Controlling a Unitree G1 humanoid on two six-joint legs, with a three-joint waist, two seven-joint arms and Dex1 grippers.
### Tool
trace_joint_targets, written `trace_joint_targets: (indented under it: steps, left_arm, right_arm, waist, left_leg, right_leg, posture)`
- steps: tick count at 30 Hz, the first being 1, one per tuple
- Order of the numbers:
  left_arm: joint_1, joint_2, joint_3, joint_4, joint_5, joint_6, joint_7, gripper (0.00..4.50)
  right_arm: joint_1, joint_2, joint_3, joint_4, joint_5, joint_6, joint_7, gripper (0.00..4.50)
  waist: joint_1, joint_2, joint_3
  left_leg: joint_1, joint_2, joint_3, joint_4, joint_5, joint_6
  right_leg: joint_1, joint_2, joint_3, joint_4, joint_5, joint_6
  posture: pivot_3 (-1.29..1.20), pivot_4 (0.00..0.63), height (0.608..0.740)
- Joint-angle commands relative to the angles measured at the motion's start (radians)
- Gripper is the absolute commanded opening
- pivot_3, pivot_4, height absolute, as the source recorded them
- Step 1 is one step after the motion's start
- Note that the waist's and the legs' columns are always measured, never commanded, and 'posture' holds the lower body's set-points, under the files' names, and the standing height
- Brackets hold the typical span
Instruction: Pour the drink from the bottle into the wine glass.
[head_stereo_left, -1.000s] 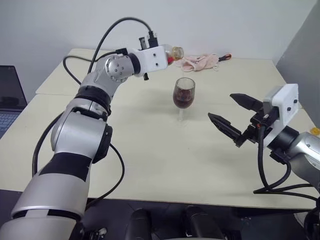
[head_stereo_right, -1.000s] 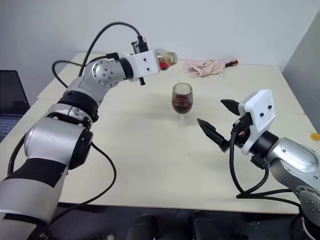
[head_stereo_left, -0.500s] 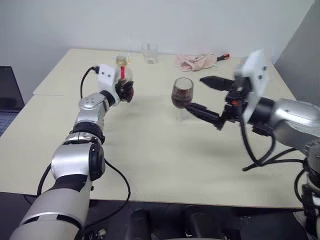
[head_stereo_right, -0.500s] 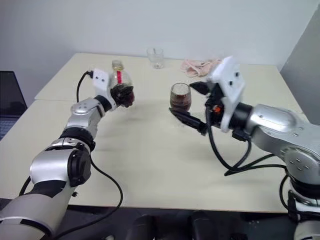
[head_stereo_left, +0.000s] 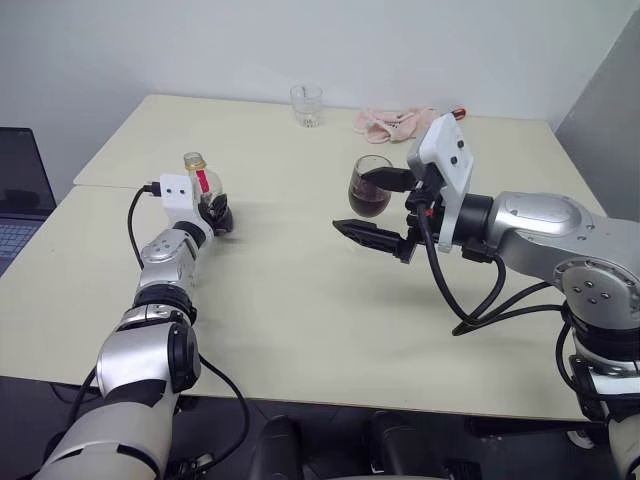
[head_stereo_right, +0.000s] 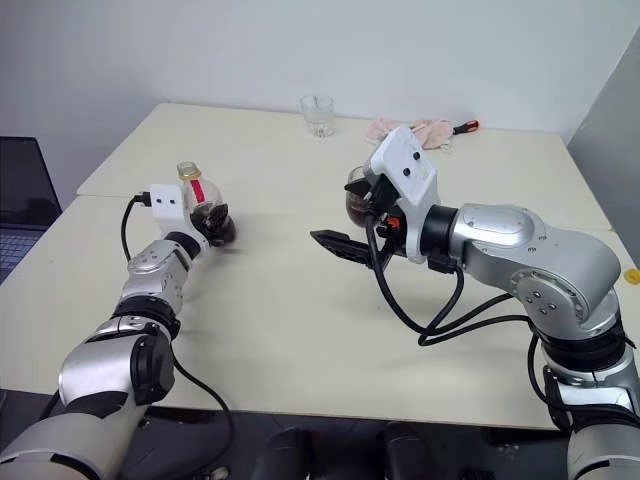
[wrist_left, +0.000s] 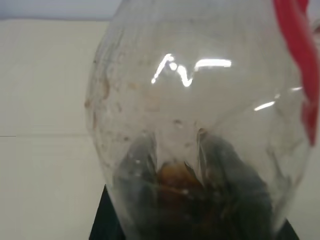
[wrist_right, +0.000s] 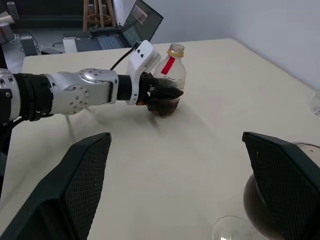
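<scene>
The bottle (wrist_right: 169, 80) stands upright on the worktop (head_stereo_left: 300, 300), its lower body between the fingers of the left pincer (wrist_right: 165, 96); whether they clench it or have let go cannot be told. A red label strip (wrist_right: 168, 65) runs down the neck, with no writing legible on it. A little dark drink shows at the bottom. The right pincer (head_stereo_left: 372, 207) is spread wide, grasping nothing. The wine glass (head_stereo_left: 369, 187) stands just beyond it, partly hidden by its upper finger, and holds dark drink (head_stereo_left: 367, 203).

Office-like room: plain tables (head_stereo_left: 300, 300), laptop (head_stereo_left: 18, 195), bare wall (head_stereo_left: 300, 45)
</scene>
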Motion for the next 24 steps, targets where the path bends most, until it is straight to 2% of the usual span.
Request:
trace_joint_targets:
  steps: [1,6,15,19,24]
  left_arm:
    - [0.021,0.007,0.005,-0.05,-0.013,-0.036,-0.003,2.86]
    - [0.045,0.017,0.011,-0.067,-0.024,-0.038,-0.006,4.48]
    - [0.138,0.113,0.023,-0.26,-0.069,0.077,-0.11,4.48]
    - [0.271,0.184,0.032,-0.525,-0.146,0.253,-0.23,4.48]
    - [0.35,0.226,0.033,-0.733,-0.189,0.384,-0.262,4.48]
  right_arm:
    - [-0.025,0.004,-0.007,-0.006,-0.032,-0.013,0.032,4.5]
    - [-0.023,0.001,-0.001,-0.006,-0.061,-0.008,0.074,4.5]
    - [-0.033,-0.014,-0.003,0.044,-0.129,-0.049,0.17,4.5]
    - [-0.044,-0.039,0.005,0.117,-0.192,-0.105,0.251,4.5]
    - [-0.068,-0.052,0.007,0.191,-0.246,-0.162,0.334,4.5]
  waist:
    - [-0.001,0.0,0.0]
    - [-0.001,0.0,0.0]
    - [-0.005,0.0,0.0]
    - [-0.005,0.0,0.0]
    - [0.0,0.0,0.0]
  left_leg:
    - [0.0,0.0,0.0,0.0,0.0,0.0]
    - [0.0,0.0,0.0,0.0,0.0,0.0]
    - [0.001,0.001,0.0,-0.001,0.0,0.0]
    - [0.001,0.001,0.0,-0.001,0.0,0.0]
    - [0.001,0.001,0.0,-0.001,0.0,0.0]
  right_leg:
    - [0.0,0.0,0.0,0.0,0.0,0.0]
    - [0.0,0.0,0.0,0.0,0.0,0.0]
    - [0.0,0.001,0.0,0.0,0.0,0.0]
    - [0.0,0.0,0.0,0.0,0.0,0.0]
    - [0.0,0.0,0.0,0.0,0.0,-0.001]
  posture:
    - [0.0,0.15,0.74]
    - [0.0,0.15,0.74]
    - [0.0,0.15,0.74]
    - [0.0,0.15,0.74]
    - [0.0,0.15,0.74]
